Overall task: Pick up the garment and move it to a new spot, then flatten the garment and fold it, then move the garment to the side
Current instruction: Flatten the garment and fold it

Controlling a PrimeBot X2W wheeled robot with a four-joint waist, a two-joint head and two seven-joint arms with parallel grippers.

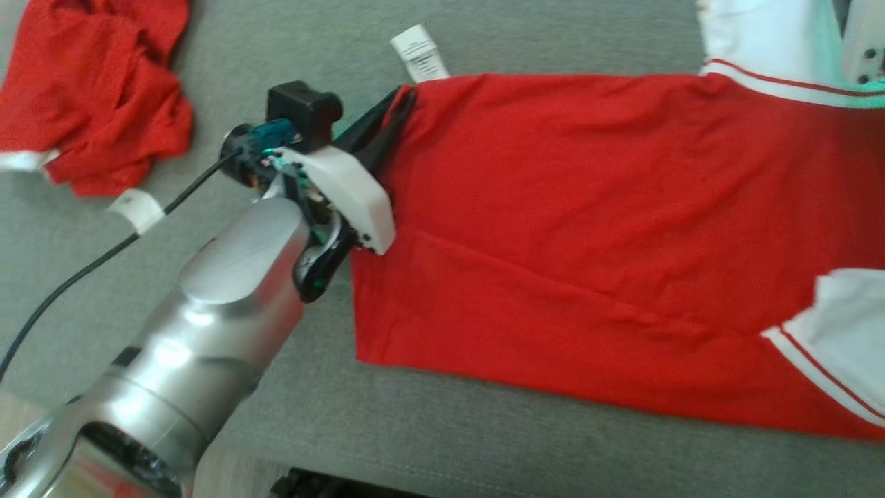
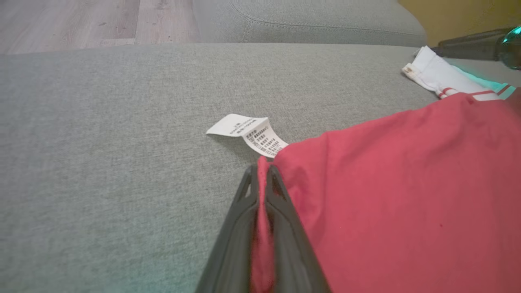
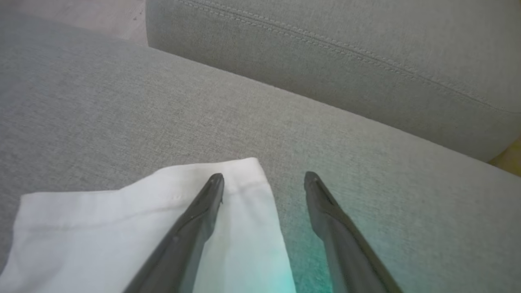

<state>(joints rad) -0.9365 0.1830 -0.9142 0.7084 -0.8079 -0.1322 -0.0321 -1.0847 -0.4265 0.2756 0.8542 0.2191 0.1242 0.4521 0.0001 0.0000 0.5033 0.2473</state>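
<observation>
Pinching a corner of the red garment is what the left gripper is doing right now: fingers closed tight, with a fold of red cloth squeezed between them, right next to the white care label. From that corner the shirt stretches away toward the robot's right, mostly flat on the grey sofa seat, so its long axis runs pretty much gripper to gripper. At the far end, the right gripper is spread open. One finger is over the white sleeve, the other over bare cushion; can't tell if it's touching the fabric.

My guess is the right side has to close on that sleeve before any pulling flat along the length works. There's also a second crumpled red garment well off to the left, out of the way.
</observation>
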